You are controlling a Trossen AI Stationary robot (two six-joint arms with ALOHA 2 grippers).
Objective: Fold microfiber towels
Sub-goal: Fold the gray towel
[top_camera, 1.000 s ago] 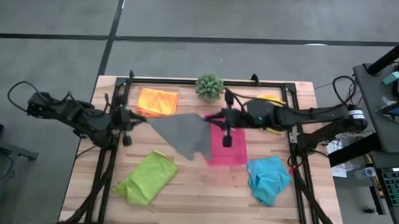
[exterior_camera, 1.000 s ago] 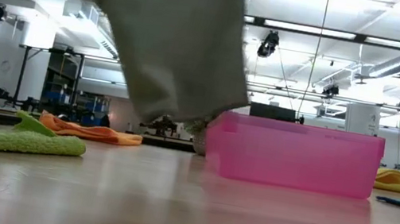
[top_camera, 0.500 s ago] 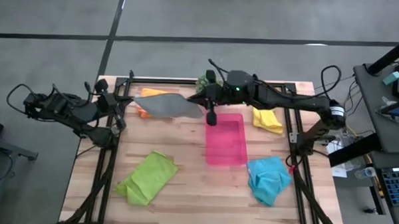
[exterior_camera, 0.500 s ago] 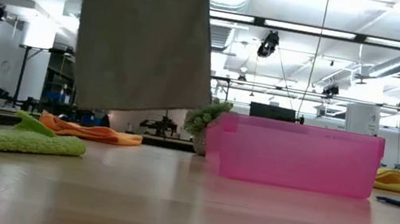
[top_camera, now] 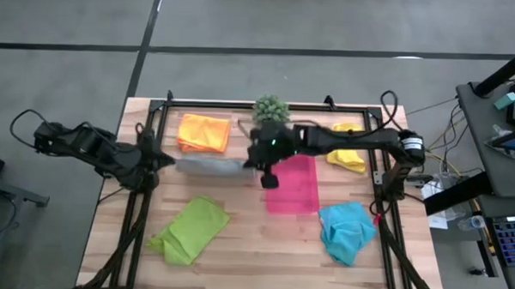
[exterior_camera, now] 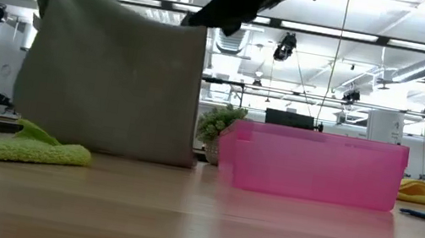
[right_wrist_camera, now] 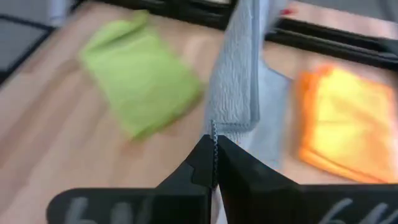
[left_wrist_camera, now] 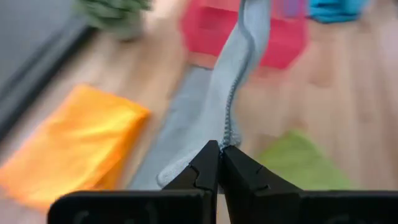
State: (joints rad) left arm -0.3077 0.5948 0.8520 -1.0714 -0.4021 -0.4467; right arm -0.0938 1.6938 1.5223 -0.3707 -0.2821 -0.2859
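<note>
The grey towel (top_camera: 209, 166) hangs like a curtain (exterior_camera: 112, 77) between my two shut grippers. Its lower edge (exterior_camera: 105, 151) reaches the table. My left gripper (top_camera: 167, 161) holds its left top corner and my right gripper (top_camera: 253, 159) its right top corner. The orange towel (top_camera: 204, 131) lies behind the grey one, and the lime green towel (top_camera: 190, 230) lies in front at the near left. The yellow towel (top_camera: 347, 154) lies at the far right, partly under my right arm. The turquoise towel (top_camera: 346, 231) lies at the near right. My left gripper pinches the grey towel's top edge at its left corner (left_wrist_camera: 229, 138) between the two shut fingers. The fingers slant down from the table's left. The towel runs away from them, its top edge stretched toward the other gripper and its lower part (left_wrist_camera: 180, 124) lying on the table. My right gripper pinches the towel's top edge at the right corner (right_wrist_camera: 213, 132) between its shut fingers. The fingers slant down from the table's right. The towel hangs below them, and its bottom (right_wrist_camera: 267, 118) rests on the table.
The pink tray (top_camera: 295, 187) stands just right of the grey towel, under my right arm. The small potted plant (top_camera: 272, 108) stands at the far edge behind it. Black frame rails (top_camera: 139, 218) run along the table's left and right sides.
Both grippers have sunk with the grey towel, and my right gripper has gone toward the table's left and tipped down. The towel hung high and skewed, one corner lowest. Now it hangs as a flat sheet with its bottom edge on the table.
</note>
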